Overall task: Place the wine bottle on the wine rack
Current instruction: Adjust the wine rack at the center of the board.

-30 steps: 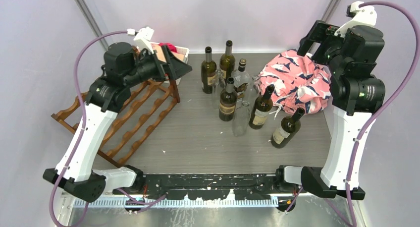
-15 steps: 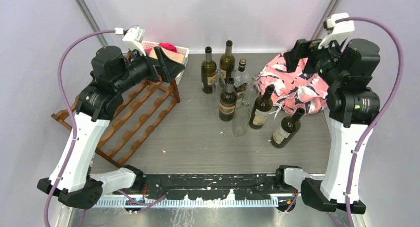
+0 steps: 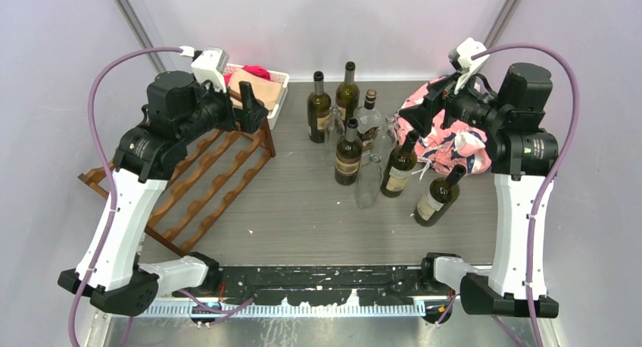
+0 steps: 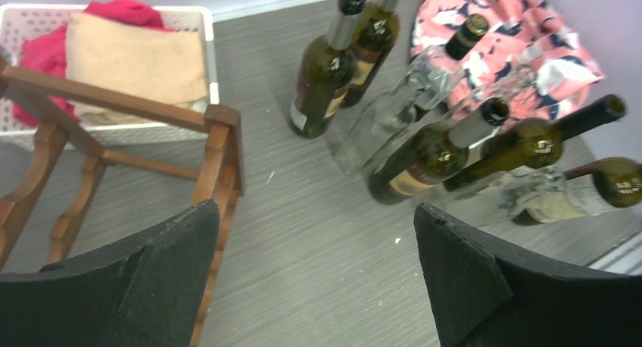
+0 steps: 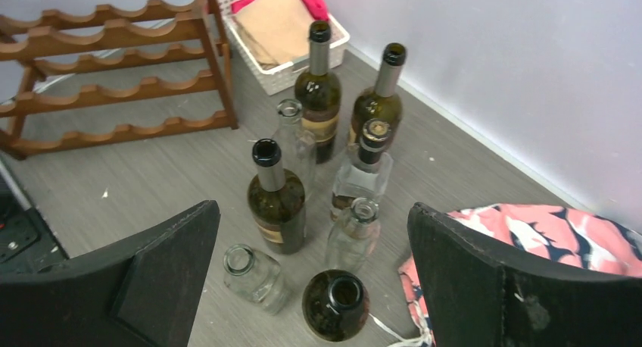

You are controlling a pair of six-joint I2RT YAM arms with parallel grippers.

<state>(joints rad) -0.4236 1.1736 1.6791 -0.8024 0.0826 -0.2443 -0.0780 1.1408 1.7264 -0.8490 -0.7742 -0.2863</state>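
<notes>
Several wine bottles stand upright mid-table, dark green ones [image 3: 348, 156] [image 3: 399, 167] [image 3: 437, 197] among clear ones [image 3: 369, 182]. The dark reddish-brown wine rack [image 3: 203, 182] stands at the left with no bottle in its rails; it also shows in the wrist views [image 4: 221, 156] [image 5: 113, 95]. My left gripper [image 3: 252, 104] hangs open above the rack's far end, with bare table between its fingers [image 4: 316, 211]. My right gripper [image 3: 421, 108] is open above the right side of the bottle cluster. An open-mouthed dark bottle [image 5: 335, 301] stands below its jaws [image 5: 314, 207].
A white slotted basket [image 3: 278, 89] [image 4: 209, 51] holding red and tan cloths sits at the back, behind the rack. A pink patterned cloth bundle [image 3: 458, 123] [image 5: 564, 226] lies at the back right, against the bottles. Walls close in the back and sides.
My right arm has swung left and down from the back right corner to above the bottles. My left gripper drew back slightly over the rack's far end. Both stay open.
</notes>
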